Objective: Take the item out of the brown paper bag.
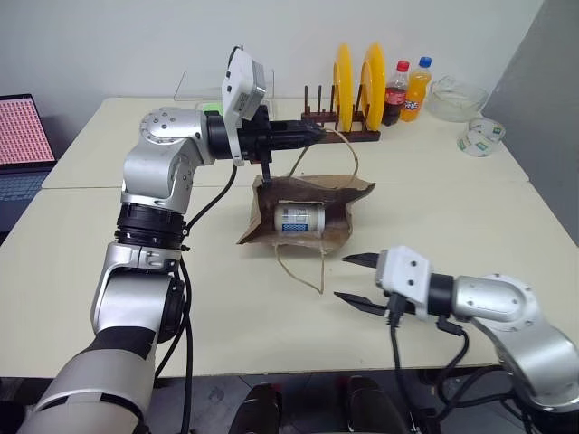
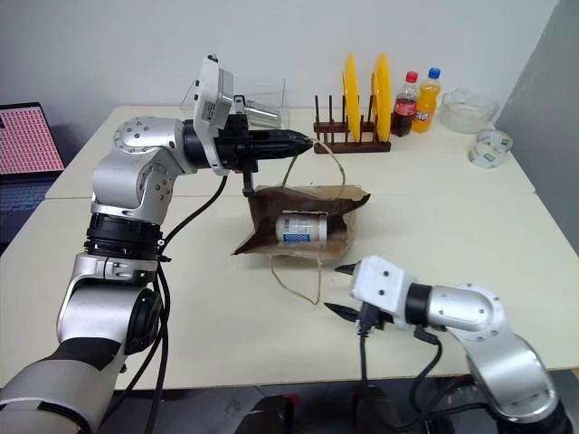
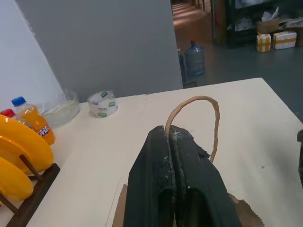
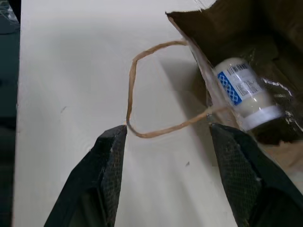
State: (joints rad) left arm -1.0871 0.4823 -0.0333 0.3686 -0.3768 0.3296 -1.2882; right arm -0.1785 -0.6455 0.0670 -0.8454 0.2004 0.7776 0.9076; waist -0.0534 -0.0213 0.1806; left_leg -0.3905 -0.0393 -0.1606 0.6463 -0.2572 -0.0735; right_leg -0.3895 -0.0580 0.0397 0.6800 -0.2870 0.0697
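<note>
Left end effector (image 1: pixel 318 132) pinching bag handle (image 1: pixel 348 145) (lifted) | right end effector (image 1: pixel 355 280) spread, empty

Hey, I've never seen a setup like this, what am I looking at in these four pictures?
This is a humanoid robot with two arms at a pale table. Two pictures come from cameras in its head, looking down over its arms. The other two come from cameras on each wrist, looking along that arm's black fingers.

The left gripper is shut on a thin loop handle of the brown paper bag, holding its mouth up. Inside lies the item, a small whitish container with blue print. The right gripper is open and holds nothing, near the bag's other handle.

Farther back stand a rack with yellow plates, two drink bottles, a glass bowl and a tape roll.
</note>
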